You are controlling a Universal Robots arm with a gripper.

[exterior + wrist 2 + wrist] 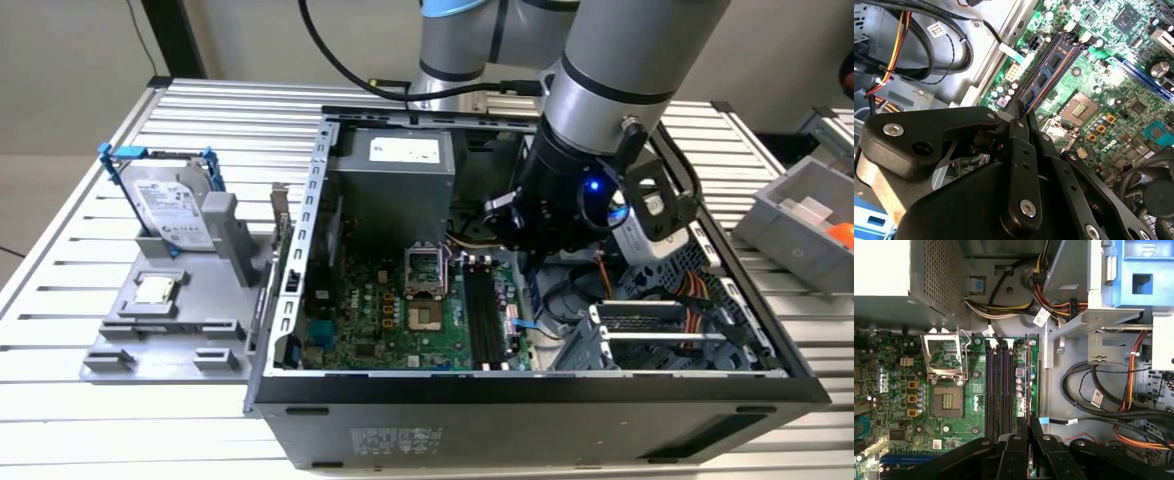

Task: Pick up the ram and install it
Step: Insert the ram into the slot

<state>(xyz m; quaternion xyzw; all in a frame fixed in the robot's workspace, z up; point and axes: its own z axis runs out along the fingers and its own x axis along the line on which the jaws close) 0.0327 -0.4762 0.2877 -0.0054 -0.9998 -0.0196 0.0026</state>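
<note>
The ram [1046, 75] stands on edge, pinched between my hand's [1028, 432] closed fingertips, its lower edge over the memory slots [1000, 390] of the motherboard [954, 390] inside the computer case [534, 390]. I judge it light, stiff and fragile: best held by the bare edges near the top, never the chips or contacts.

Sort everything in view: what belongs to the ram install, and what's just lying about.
For the job:
- ram, held in the gripper
- memory slots on the motherboard
- computer case

Lying about:
- hard drive and CPU chip on the grey holder
- grey bin
</note>
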